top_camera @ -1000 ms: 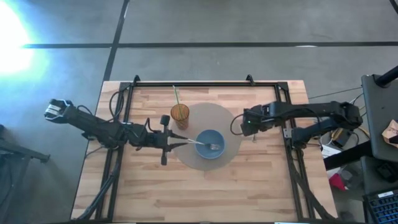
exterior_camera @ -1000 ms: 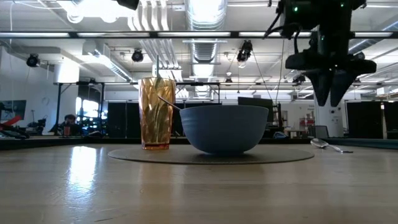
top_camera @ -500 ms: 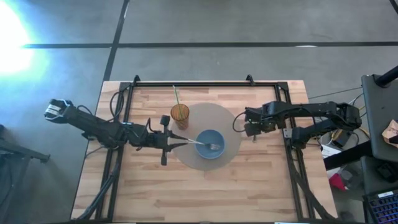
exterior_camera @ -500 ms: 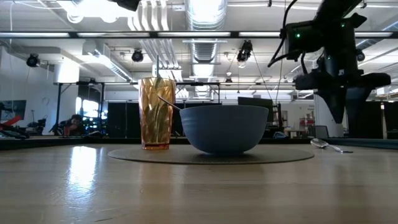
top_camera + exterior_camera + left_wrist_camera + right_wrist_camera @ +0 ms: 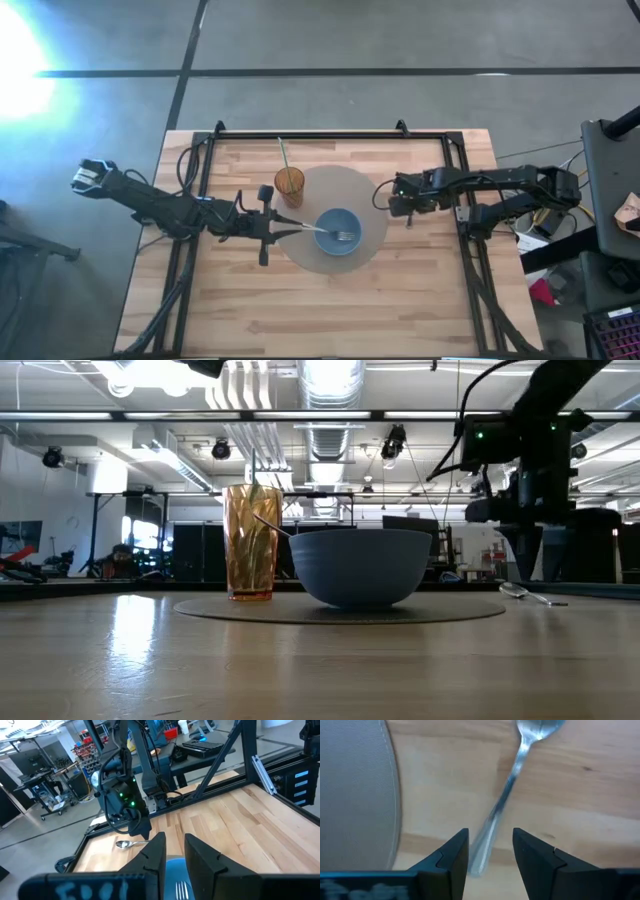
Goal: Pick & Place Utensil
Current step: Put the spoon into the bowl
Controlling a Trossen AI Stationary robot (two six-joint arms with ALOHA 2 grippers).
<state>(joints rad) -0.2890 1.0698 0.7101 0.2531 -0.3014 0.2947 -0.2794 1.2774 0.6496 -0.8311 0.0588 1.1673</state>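
A blue bowl (image 5: 338,232) and an amber cup (image 5: 290,186) with a green straw stand on a round grey placemat (image 5: 335,190). My left gripper (image 5: 280,227) is at the bowl's left high above the table, part open and empty. A metal fork's tines lie in the bowl. A metal spoon (image 5: 512,775) lies flat on the wood to the right of the placemat. My right gripper (image 5: 490,857) points down over the spoon, open. Its fingers stand on either side of the handle's free end. My left gripper holds nothing between its two fingers; the fork's handle (image 5: 292,227) leans on the bowl's rim. The fingers come about level from the table's left and hang well above the fork. The tines (image 5: 182,890) reach into the bowl.
The black frame rails (image 5: 465,215) run along the table's left, right and far sides. Bare wood (image 5: 330,310) stretches along the table's near side. In the low view the bowl (image 5: 360,565) and the cup (image 5: 251,542) stand to the left of the spoon (image 5: 528,594).
My right gripper has come down toward the spoon, from well above the table to close over it, still open. My left gripper and the fork have kept still.
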